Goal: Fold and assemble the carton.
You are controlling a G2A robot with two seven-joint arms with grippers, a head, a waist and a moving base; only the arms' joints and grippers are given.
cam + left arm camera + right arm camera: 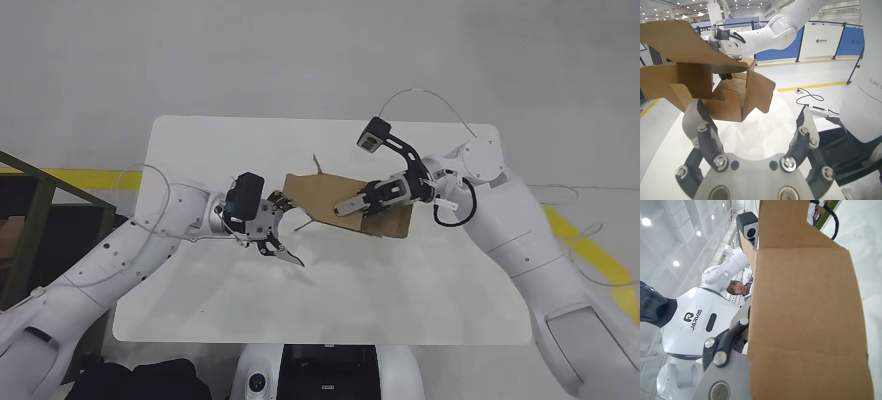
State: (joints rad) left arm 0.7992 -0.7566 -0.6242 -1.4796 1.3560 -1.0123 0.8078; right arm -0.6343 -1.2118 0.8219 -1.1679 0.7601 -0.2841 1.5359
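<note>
Carton (pixel 318 195) of brown card is clenched by right pincer (pixel 352 207); left pincer (pixel 749 110) hangs released just beside it.

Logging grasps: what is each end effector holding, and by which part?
The right end effector grips the carton by its upper wall. The left end effector is open, holding nothing.

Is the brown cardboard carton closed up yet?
Open. The brown cardboard carton has end flaps splayed outward, hollow inside showing.

The carton's (pixel 725 106) flaps jut before the left gripper (pixel 750 109) (room along the table's (pixel 400 300) near edge).
</note>
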